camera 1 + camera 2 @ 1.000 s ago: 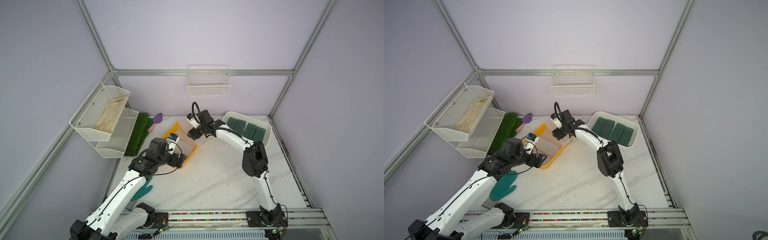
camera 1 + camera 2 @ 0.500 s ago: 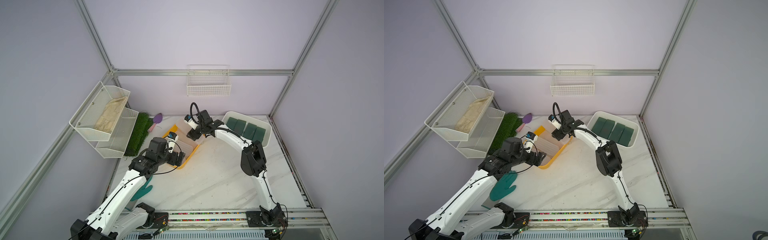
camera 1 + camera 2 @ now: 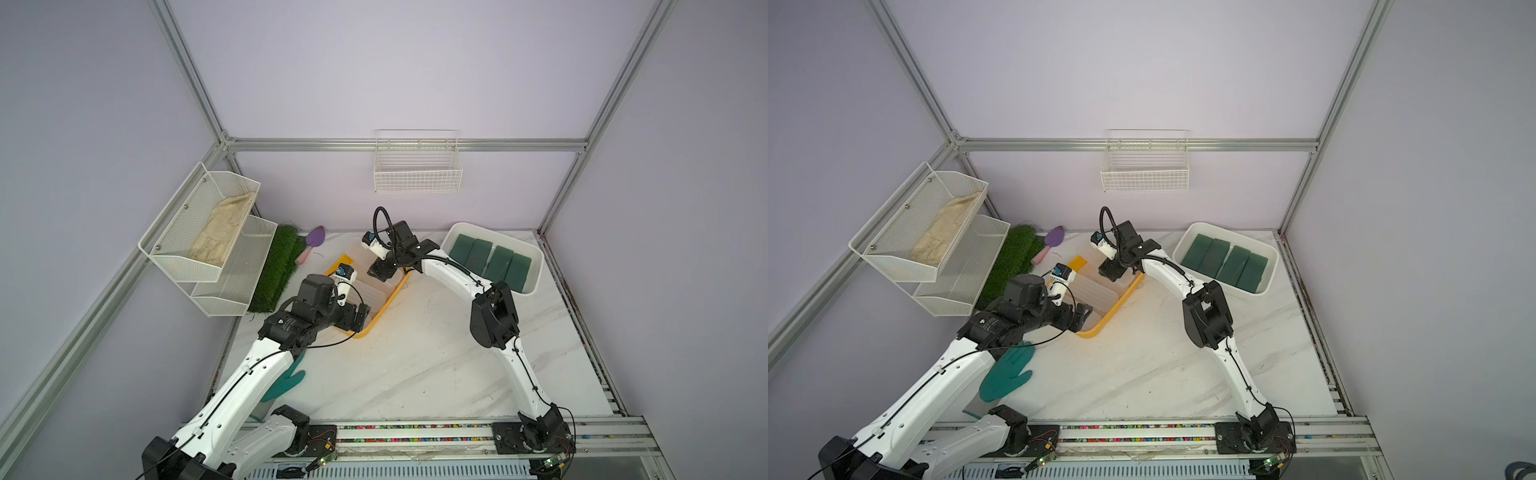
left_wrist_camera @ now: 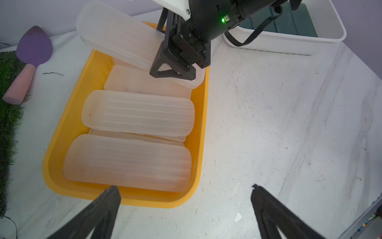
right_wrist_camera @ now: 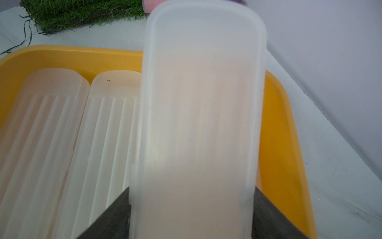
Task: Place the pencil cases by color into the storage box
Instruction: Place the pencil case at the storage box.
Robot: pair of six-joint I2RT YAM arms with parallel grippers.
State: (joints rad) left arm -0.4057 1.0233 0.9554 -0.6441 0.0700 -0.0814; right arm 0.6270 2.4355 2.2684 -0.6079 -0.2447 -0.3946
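Top views: the right gripper (image 3: 380,272) is over the far end of the yellow tray (image 3: 384,309), clamped on a frosted pencil case (image 3: 355,250). The left gripper (image 3: 361,318) hangs at the tray's near end, spread wide and empty. Four green pencil cases (image 3: 1225,262) lie side by side in the white bin (image 3: 1271,266), on the right of the table. A teal glove (image 3: 1007,374) lies on the table, partly under the left arm.

Left wrist: my left fingers (image 4: 111,198) are far apart, with nothing between them, just short of the tray's near rim (image 4: 124,201). Other frosted cases (image 4: 138,112) lie flat in the tray, crosswise. The held case (image 4: 115,35) slants above them, one end in the right gripper (image 4: 175,70). I can't tell whether it touches the rim. A purple trowel (image 4: 34,45) lies beside the tray.

Right wrist: the held case (image 5: 202,113) fills the view, pinched across its width by both fingers (image 5: 115,211). Two ribbed cases (image 5: 111,134) lie below it in the tray (image 5: 279,124).
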